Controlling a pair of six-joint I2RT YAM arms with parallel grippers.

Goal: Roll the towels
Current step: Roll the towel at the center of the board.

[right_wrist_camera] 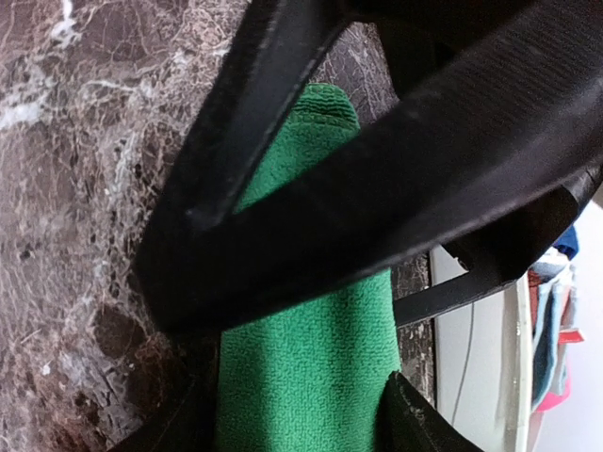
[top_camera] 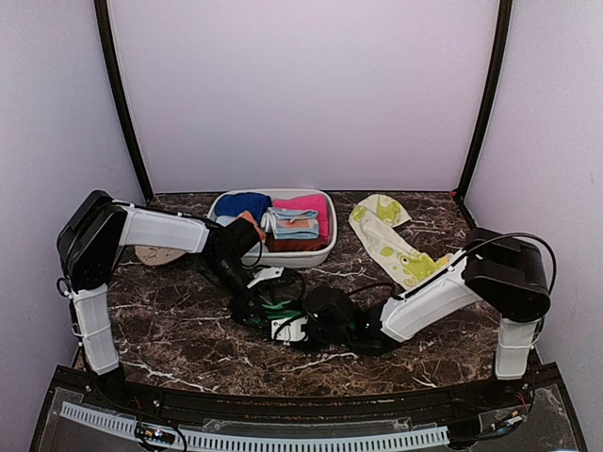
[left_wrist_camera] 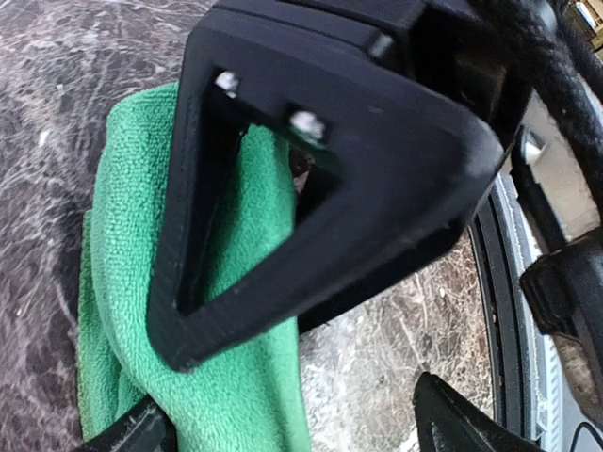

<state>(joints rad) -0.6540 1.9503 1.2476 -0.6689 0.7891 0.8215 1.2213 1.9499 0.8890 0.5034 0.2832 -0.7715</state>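
The plush bright green towel [left_wrist_camera: 122, 235], bunched into a thick long fold, lies mid-way across the bench [top_camera: 179, 330], the right hand [right_wrist_camera: 300, 400] closing around its sides and the left hand [left_wrist_camera: 292, 428] spread around it, while the cream towel [top_camera: 386, 240] sprawls far right.

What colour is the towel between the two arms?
The towel is plain bright green, clearest in the right wrist view.

Left end effector [left_wrist_camera: 292, 428] agape (right end effector [right_wrist_camera: 301, 414] closing).
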